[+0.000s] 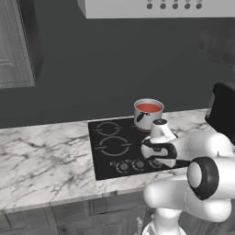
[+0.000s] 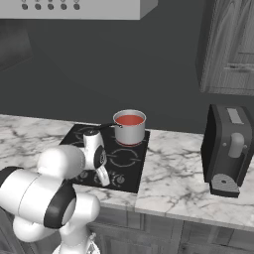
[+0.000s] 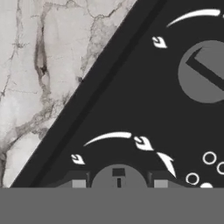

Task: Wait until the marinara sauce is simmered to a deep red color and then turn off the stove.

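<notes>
On the stove [image 1: 112, 147], end effector [image 3: 119, 183] open over a knob [image 3: 118, 177]

Kitchen; marble counter [image 1: 41, 160], black stove [image 1: 114, 147], coffee machine [image 2: 229, 149]

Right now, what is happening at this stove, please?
The robot arm has its gripper low over the front edge of the black stove, open over one of the small round knobs. At the back of the stove, a small steel pot stands on a burner, and the marinara sauce in it looks red. A dark coffee machine stands on the marble counter to the right.
</notes>
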Robot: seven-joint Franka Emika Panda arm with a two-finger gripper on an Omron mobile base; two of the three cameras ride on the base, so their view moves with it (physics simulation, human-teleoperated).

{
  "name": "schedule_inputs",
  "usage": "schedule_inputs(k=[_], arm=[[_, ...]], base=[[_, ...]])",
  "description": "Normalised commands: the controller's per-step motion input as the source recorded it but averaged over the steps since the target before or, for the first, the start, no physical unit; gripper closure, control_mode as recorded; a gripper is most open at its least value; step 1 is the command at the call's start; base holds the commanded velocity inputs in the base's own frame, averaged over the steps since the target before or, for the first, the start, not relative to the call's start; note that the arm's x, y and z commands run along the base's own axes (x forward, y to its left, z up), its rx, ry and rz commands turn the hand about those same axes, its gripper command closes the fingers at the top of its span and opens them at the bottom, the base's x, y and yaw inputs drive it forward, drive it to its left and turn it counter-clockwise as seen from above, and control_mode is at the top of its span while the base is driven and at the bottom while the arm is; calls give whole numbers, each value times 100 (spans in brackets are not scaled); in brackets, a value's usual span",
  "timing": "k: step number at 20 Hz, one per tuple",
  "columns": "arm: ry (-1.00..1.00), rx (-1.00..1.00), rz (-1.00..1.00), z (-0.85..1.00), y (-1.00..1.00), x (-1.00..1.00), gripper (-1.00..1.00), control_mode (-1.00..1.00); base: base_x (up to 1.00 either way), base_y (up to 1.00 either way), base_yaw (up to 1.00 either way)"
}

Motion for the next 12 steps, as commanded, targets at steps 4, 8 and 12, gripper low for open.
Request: schedule_inputs(k=[4, 8, 12], arm=[[0, 1, -28, -3, -2, -1, 100, -100], [0, 2, -28, -3, -4, -2, 100, -100], [0, 2, -27, -6, -11, -3, 100, -100]], base=[[0, 0, 0], [0, 0, 0], [0, 0, 0]])
